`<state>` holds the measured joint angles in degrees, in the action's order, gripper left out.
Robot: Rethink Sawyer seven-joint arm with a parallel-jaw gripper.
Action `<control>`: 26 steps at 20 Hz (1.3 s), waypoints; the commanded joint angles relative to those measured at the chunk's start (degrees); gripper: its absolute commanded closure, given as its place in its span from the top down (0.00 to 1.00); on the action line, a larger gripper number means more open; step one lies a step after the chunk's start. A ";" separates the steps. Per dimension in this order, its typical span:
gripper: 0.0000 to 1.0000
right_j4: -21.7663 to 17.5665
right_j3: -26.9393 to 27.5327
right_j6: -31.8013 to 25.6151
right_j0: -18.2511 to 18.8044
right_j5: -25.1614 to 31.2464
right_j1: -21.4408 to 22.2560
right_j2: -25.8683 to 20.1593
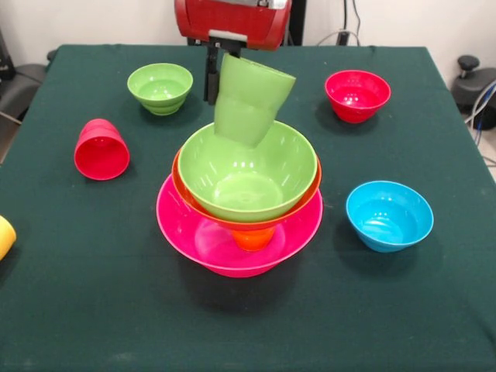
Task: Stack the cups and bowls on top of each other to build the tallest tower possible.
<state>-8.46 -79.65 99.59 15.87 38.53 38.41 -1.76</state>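
Observation:
The tower stands mid-table: a very large pink bowl (194, 240) at the bottom, a large orange bowl (181, 186) above it, and a large green bowl (248, 182) on top. An orange piece (253, 239) shows under the orange bowl, inside the pink one. A green cup (252, 97) hangs tilted just over the green bowl's far rim, with my gripper (222, 91) shut on it. One black finger (211, 77) shows left of the cup; the other is hidden. A red cup (101, 149) lies on its side at the left. A yellow cup (4, 236) peeks in at the left edge.
A small green bowl (160, 87) sits upright at the far left and a small red bowl (357, 94) at the far right. A small blue bowl (389, 215) stands right of the tower. The dark green cloth (248, 325) covers the table.

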 commanded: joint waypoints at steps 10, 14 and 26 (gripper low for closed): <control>0.00 1.85 3.68 7.96 -2.41 5.49 -4.28 0.65; 0.00 2.21 3.98 7.92 -2.89 5.97 -4.33 1.20; 0.00 3.75 7.70 7.66 -5.11 9.11 -4.98 3.20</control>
<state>-5.78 -75.37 99.59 12.54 39.18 34.48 2.99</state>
